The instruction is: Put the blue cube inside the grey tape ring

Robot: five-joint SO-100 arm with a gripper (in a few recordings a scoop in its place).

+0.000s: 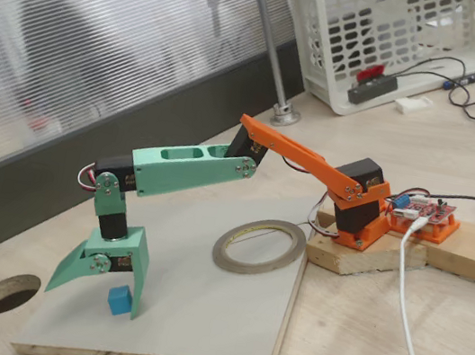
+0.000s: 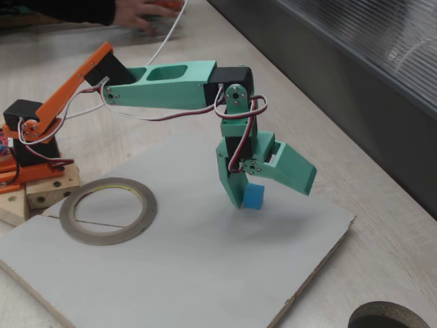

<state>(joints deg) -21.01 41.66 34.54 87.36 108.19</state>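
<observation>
- Mint-green plastic gripper (image 2: 263, 188) spread wide, grasping nothing
- Matte blue cube (image 2: 252, 197) against one finger, on smooth grey board (image 1: 196, 316)
- Flat grey tape ring (image 1: 260, 246) well apart

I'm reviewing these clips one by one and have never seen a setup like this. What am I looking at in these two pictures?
A small desktop robot arm, orange and green, ends in a two-finger claw. Both pictures come from still cameras on opposite sides of the table. A pale board lies on the wooden table, with a grey tape ring lying flat on it. The claw is open, lowered around a blue cube that sits beside one finger; nothing is gripped yet. A person's hand shows at the top edge of one picture.
</observation>
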